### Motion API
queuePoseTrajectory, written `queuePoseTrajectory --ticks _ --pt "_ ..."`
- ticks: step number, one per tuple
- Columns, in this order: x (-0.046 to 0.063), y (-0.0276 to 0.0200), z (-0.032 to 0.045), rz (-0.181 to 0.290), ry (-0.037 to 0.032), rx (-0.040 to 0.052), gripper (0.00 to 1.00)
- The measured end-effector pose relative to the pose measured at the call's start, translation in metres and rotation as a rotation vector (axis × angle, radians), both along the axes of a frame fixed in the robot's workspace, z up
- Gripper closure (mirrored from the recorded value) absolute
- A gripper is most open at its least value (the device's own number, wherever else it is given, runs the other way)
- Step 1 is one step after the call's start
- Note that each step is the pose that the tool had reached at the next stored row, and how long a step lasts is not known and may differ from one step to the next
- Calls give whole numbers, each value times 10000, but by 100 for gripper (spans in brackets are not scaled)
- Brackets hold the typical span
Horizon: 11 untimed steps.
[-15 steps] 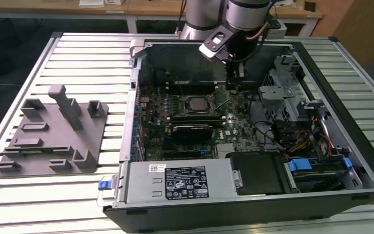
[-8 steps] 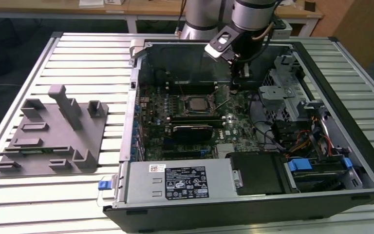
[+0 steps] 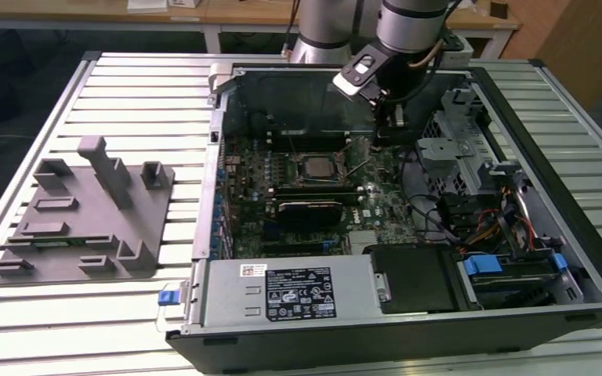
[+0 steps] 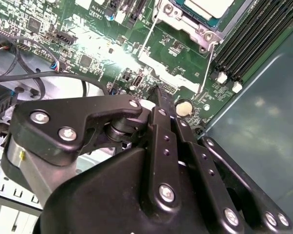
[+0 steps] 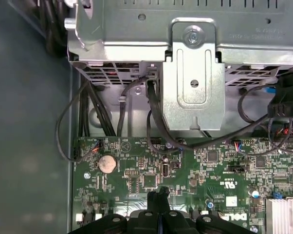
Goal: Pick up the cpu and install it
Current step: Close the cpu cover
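Observation:
The cpu [image 4: 208, 6], a silvery square with a pale rim, lies inside the metal-framed socket on the green motherboard [image 4: 112, 63]. In the exterior view the cpu [image 3: 317, 166] shows as a pale square at the board's middle. My gripper [image 3: 391, 135] hangs over the board, to the exterior view's right of the socket and apart from it. Its black fingertips [image 5: 158, 194] are pressed together just above the board near a coin battery [image 5: 107, 164], with nothing visible between them. In the second wrist view the gripper [image 4: 157, 92] points down at the board beside the socket's lever.
The open computer case [image 3: 552, 235] lies on a slatted metal table [image 3: 123, 86]. A grey tray [image 3: 81, 227] with upright posts sits at the exterior view's left. A metal drive bracket [image 5: 192, 92], black cables [image 5: 151, 117] and memory slots [image 4: 248, 39] crowd the gripper's surroundings.

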<state>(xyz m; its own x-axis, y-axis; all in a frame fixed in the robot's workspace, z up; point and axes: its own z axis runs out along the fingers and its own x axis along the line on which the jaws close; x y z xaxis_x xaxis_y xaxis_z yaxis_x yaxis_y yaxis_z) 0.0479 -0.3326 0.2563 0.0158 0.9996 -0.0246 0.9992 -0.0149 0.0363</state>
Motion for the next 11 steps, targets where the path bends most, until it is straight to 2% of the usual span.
queuePoseTrajectory --ticks 11 --pt "5 0 -152 -33 11 0 89"
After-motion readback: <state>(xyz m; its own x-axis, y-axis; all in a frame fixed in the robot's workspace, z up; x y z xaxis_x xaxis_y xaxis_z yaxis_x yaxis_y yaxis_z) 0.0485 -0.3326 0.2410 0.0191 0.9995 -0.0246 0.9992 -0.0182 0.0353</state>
